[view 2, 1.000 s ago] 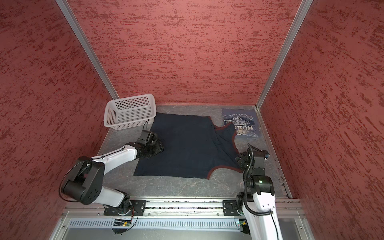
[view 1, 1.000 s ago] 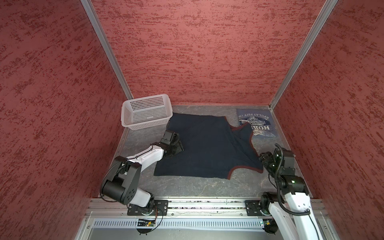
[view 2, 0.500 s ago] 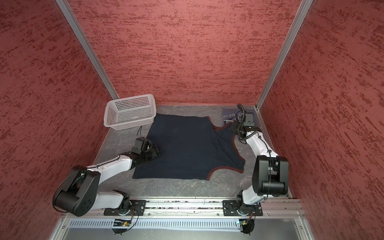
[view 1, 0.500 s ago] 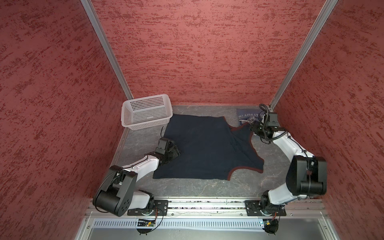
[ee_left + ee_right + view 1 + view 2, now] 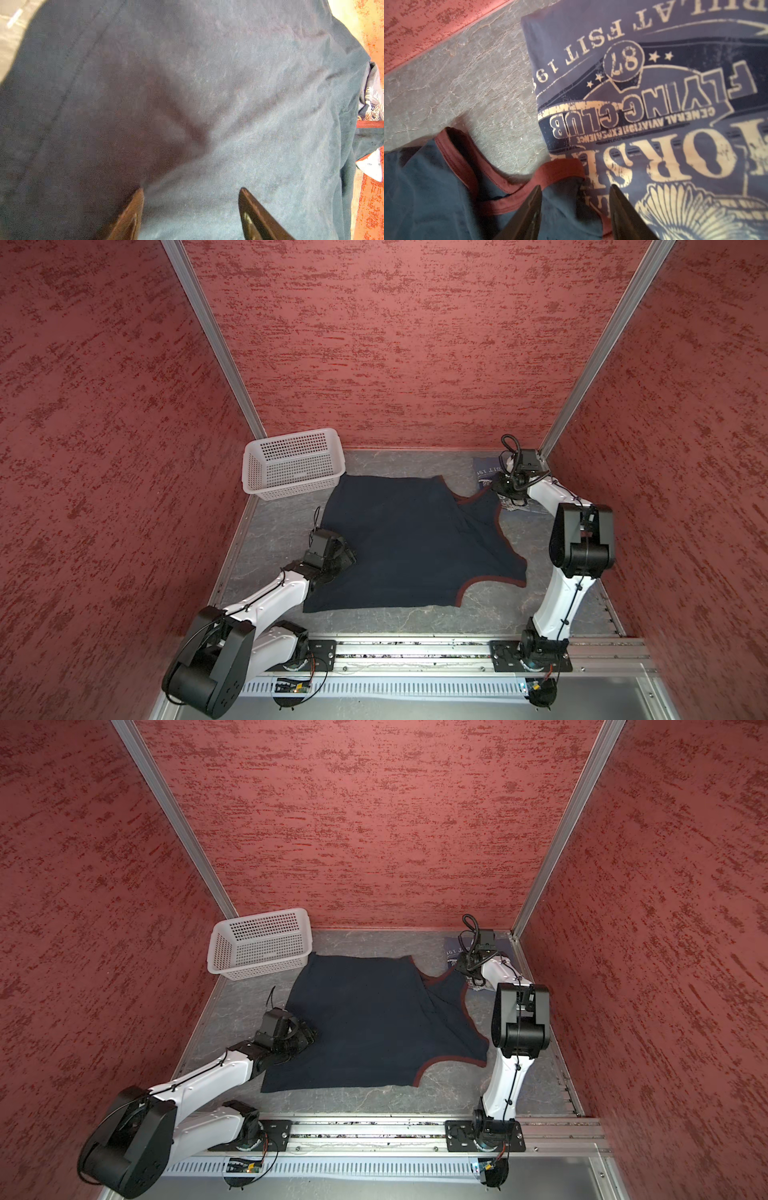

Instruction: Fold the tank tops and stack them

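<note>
Your navy tank top (image 5: pixel 415 547) lies spread flat in the middle of the table, hem toward the left arm and maroon-trimmed straps toward the far right corner. One strap end overlaps the edge of the grey-blue tank top (image 5: pixel 484 475), which sits folded in that corner.

Your left gripper (image 5: pixel 347 556) rests at the hem side of the navy cloth. The left wrist view shows its fingers (image 5: pixel 133 209) spread apart over the fabric, gripping nothing. Your right gripper (image 5: pixel 575 187) is down at the strap, fingers apart on either side of it and not pinched together.

The table (image 5: pixel 274 526) is grey with pale marble-like veins. A white perforated basket (image 5: pixel 299 485) stands at the far left corner, just beside the navy top's far edge. Rough red walls (image 5: pixel 395 344) enclose the cell on three sides, with aluminium posts (image 5: pixel 212 339) at the back corners. A metal rail (image 5: pixel 415 649) along the near edge carries both arm bases.

The grey-blue top's cream print appears upside down in the right wrist view: "FLYING CLUB", "GENERAL AVIATION EXPERIENCE" and "87" in a circle among stars. The larger lettering is cut off.
</note>
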### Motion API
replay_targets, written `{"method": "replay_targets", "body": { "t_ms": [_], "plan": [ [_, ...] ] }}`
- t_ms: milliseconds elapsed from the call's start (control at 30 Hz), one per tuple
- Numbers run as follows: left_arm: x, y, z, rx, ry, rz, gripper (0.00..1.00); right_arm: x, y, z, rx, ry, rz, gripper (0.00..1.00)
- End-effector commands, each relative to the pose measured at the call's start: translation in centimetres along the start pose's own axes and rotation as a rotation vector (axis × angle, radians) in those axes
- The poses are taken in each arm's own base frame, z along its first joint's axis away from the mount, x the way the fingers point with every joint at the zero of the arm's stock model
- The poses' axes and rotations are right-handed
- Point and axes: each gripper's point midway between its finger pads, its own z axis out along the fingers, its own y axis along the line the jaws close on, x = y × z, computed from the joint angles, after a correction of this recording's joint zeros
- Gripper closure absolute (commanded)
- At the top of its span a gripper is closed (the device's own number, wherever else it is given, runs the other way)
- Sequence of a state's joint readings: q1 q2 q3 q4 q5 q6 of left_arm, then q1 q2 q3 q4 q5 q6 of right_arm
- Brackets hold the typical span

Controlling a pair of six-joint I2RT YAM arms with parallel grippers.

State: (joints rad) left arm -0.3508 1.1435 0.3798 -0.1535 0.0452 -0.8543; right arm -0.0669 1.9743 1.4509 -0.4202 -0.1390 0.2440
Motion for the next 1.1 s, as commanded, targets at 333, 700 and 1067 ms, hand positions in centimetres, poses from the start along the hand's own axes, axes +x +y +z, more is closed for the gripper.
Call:
{"method": "replay_targets", "body": {
  "t_ms": [333,700,1067],
  "plan": [
    [3.4,6.2,-0.1,-0.238,0.092,-0.058,0.27,2.0,-0.4,1.9,0.244,0.051,-0.154,0.54],
    [4.0,7.6,-0.3,-0.271,0.088,-0.094,0.29,-1.5,-1.9,-1.5,0.374,-0.080,-0.133,0.93],
    [5.8,8.7,-1.4,-0.292,0.083,-0.116,0.30,-1.6,-4.9,-2.9,0.265,-0.056,0.079,0.90]
  ]
}}
